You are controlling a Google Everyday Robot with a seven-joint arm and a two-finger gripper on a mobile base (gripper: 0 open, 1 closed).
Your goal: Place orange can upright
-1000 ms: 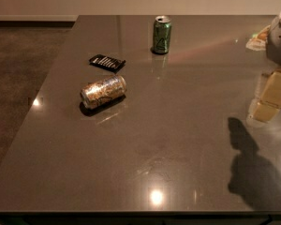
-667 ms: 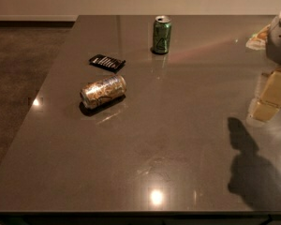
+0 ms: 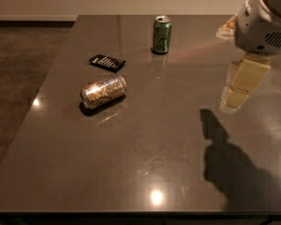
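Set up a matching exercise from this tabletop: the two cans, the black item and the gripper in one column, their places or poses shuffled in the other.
Things:
1. orange can
2. green can
3. black flat item
4. gripper

Places or poses:
A. upright, at the far side of the table
B. above the table's right side, apart from both cans
C. on its side, left of centre
D. flat, just beyond the orange can

Pairs: 1-C, 2-A, 3-D, 4-B.

White arm point(image 3: 264, 20) at the upper right edge, its cream tool point(image 3: 236, 97) just below, tilted down-left.
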